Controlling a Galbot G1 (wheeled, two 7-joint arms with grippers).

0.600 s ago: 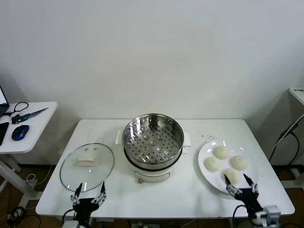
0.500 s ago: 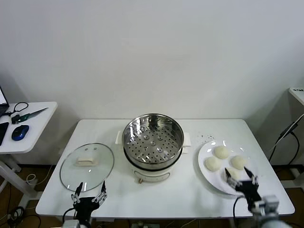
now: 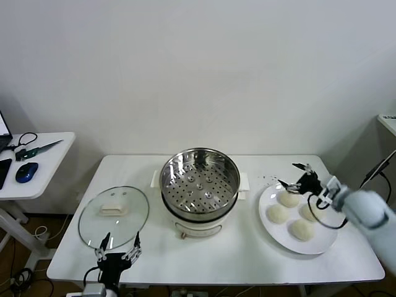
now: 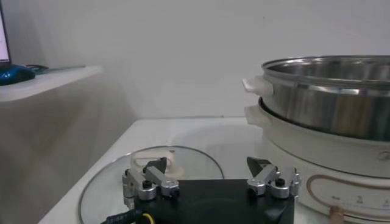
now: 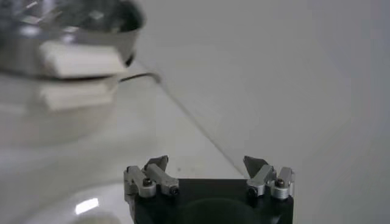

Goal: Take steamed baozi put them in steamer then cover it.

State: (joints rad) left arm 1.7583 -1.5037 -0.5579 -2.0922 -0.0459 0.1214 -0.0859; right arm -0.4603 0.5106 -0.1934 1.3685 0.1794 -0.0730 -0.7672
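Several cream-white baozi (image 3: 289,199) lie on a white plate (image 3: 324,242) at the table's right. The steel steamer (image 3: 199,179) with its perforated tray stands mid-table on a white base; it also shows in the left wrist view (image 4: 329,100) and the right wrist view (image 5: 67,36). The glass cover (image 3: 113,216) with a white handle lies flat to its left, and also shows in the left wrist view (image 4: 152,176). My right gripper (image 3: 296,175) is open and empty, well above the table near the plate's far edge. My left gripper (image 3: 117,249) is open and empty at the table's front edge, below the cover.
A side table (image 3: 43,162) at the far left holds a blue mouse (image 3: 26,172) and cables. A white wall stands behind the table. Another table edge (image 3: 388,121) shows at the far right.
My right arm has swung from the table's front right edge up and back over the plate, to the plate's far edge. The left gripper has stayed in place.
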